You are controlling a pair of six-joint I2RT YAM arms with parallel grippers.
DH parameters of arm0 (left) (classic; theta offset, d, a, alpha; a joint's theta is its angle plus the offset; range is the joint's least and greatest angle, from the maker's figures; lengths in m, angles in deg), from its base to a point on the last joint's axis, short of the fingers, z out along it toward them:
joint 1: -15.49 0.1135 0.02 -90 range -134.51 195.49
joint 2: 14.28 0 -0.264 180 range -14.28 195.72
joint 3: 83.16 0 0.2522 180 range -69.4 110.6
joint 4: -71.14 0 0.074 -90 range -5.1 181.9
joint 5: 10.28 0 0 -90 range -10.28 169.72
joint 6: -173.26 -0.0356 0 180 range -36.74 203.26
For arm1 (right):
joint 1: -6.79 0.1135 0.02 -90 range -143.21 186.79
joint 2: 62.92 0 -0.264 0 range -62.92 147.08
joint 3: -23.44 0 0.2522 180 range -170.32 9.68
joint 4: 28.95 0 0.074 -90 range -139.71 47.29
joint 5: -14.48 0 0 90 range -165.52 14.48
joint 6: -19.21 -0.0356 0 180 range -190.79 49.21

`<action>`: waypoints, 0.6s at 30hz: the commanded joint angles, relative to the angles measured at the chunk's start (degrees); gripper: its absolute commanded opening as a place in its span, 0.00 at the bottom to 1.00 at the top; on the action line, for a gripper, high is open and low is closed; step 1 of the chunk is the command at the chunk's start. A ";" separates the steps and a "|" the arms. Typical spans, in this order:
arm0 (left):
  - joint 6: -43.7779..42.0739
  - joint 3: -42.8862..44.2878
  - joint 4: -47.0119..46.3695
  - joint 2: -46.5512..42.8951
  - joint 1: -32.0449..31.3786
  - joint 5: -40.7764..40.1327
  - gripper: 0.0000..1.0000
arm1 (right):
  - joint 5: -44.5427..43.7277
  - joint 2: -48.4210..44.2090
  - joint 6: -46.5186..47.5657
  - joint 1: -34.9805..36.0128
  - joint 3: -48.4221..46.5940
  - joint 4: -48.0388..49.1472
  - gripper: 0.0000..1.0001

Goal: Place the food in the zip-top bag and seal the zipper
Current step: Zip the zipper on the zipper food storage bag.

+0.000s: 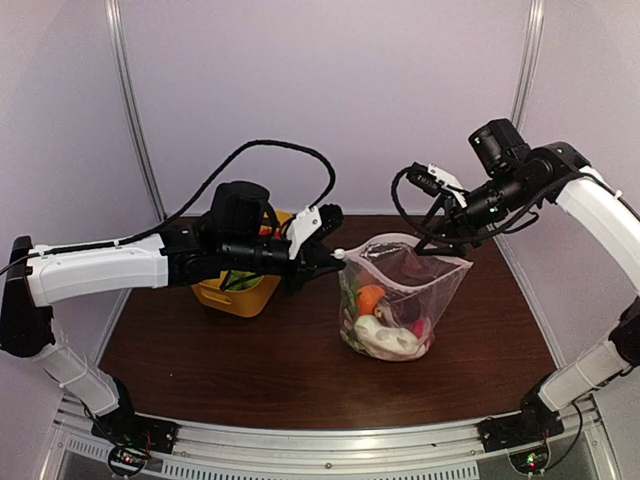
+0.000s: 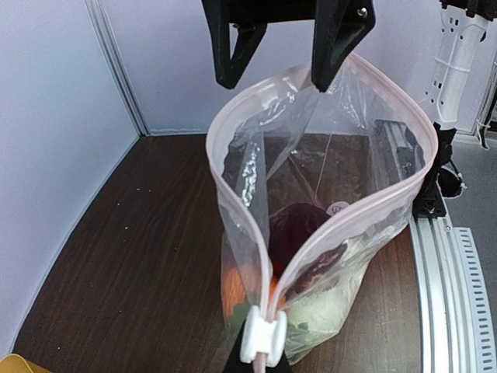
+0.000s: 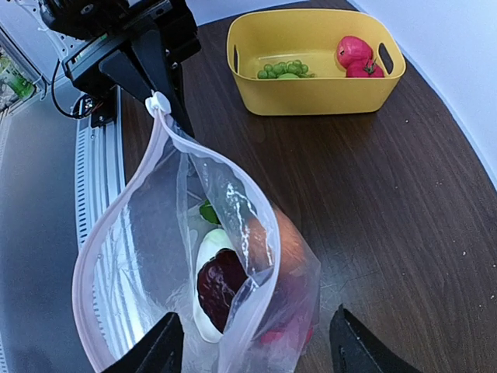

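The zip-top bag [image 1: 400, 300] stands upright mid-table with its mouth wide open. Its pinkish zipper [image 2: 233, 202] rims the mouth and ends at a white slider [image 2: 262, 336]. My left gripper [image 2: 260, 364] is shut on the zipper's end at that slider, also seen in the top view [image 1: 335, 258]. My right gripper [image 3: 260, 350] is open, its fingers spread on either side of the bag's opposite rim [image 1: 440, 240]. Food lies inside the bag: a dark purple piece [image 3: 221, 284], a white one [image 3: 210, 249], an orange one [image 1: 371, 298].
A yellow tub [image 3: 311, 97] stands at the back left behind my left arm [image 1: 100, 270]; it holds green grapes [image 3: 281, 70] and a red-pink fruit [image 3: 356, 54]. Dark wood tabletop [image 1: 250, 370] lies around the bag; white walls enclose the back and sides.
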 commanded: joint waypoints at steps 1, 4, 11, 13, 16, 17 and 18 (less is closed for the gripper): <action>2.28 1.46 -2.66 -0.95 0.34 3.42 0.00 | -1.70 -0.86 -1.92 3.68 -4.55 -0.31 0.62; 4.03 3.18 -0.89 -0.35 0.27 4.68 0.00 | -0.37 0.52 -2.24 4.90 -7.40 0.18 0.57; 8.10 6.07 4.10 0.60 0.26 6.60 0.00 | -3.21 7.82 -2.03 12.88 -14.47 0.14 0.52; 8.14 5.96 4.60 0.51 0.31 7.14 0.00 | -4.59 10.17 -2.01 15.07 -16.30 -0.13 0.49; 10.61 5.55 4.80 0.30 0.26 7.32 0.00 | -4.99 12.13 -1.22 17.66 -17.48 -0.02 0.47; 10.87 5.46 4.84 0.26 0.29 7.55 0.00 | -5.01 12.16 -1.11 18.38 -16.84 0.92 0.47; 11.06 5.35 4.83 0.21 0.27 7.65 0.00 | -5.15 11.82 -1.28 18.71 -15.86 3.06 0.47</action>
